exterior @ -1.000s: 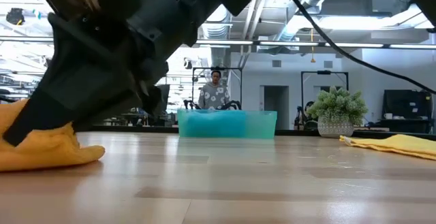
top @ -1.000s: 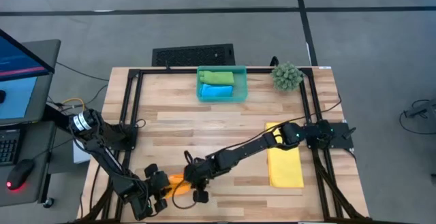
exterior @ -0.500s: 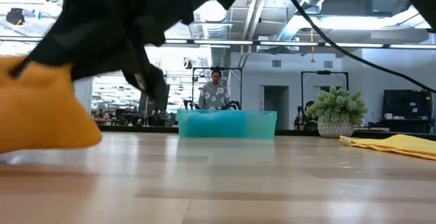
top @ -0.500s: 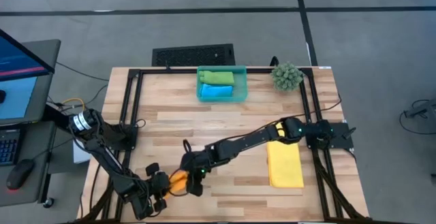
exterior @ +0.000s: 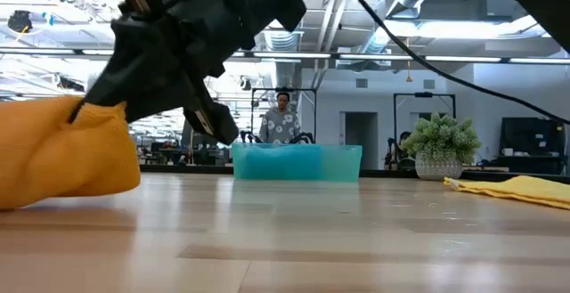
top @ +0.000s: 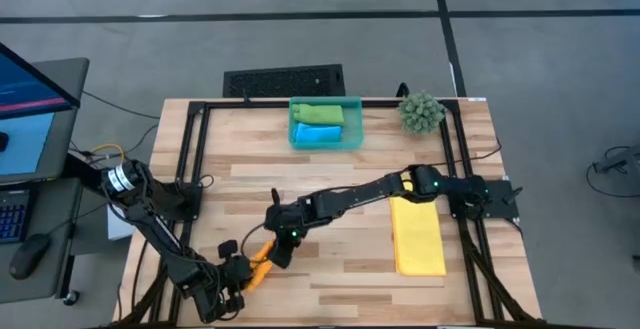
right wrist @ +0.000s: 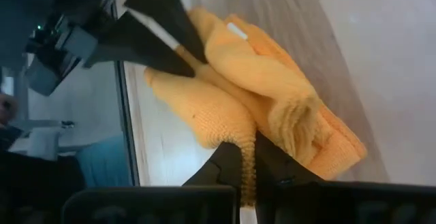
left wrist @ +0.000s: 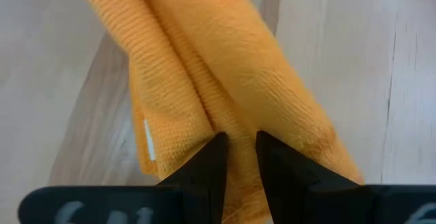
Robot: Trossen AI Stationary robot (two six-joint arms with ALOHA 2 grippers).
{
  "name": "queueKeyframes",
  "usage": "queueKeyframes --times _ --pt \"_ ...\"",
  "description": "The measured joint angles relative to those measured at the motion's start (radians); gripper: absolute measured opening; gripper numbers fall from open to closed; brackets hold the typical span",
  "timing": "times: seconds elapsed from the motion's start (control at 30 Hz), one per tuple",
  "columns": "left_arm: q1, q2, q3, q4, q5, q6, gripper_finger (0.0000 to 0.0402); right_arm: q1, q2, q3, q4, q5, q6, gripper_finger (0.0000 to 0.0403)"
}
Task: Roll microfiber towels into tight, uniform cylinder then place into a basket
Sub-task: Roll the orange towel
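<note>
The left gripper (top: 247, 272) and right gripper (top: 272, 252) are seen pinched nearly shut, close together near the table's front edge.

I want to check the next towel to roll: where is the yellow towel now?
In the high view the yellow towel lies flat on the right side of the table, under the right arm, below the green plant ball.

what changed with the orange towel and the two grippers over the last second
The right gripper, shut on the orange towel, has moved away from the table's near edge and lifted that end, so the towel now stands bunched higher in the low view. The left gripper keeps pinching the other end. The basket, the yellow towel and the plant stayed put.
</note>
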Motion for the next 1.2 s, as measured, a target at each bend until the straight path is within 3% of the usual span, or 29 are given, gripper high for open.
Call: queueKeyframes --times 0.53,0.97,1.2 --pt "0.055 0.000 0.000 0.034 -0.030 0.124 0.0077 -0.056 0.010 0.002 -0.007 -0.076 0.071 0.0021" --pt "0.001 -0.036 0.000 0.036 -0.042 0.100 0.0077 -0.004 0.010 0.002 -0.130 0.026 -0.027 0.0021" --pt "0.001 -0.090 0.000 -0.003 -0.037 0.106 0.0077 -0.006 0.010 0.002 -0.131 0.028 -0.034 0.0022"
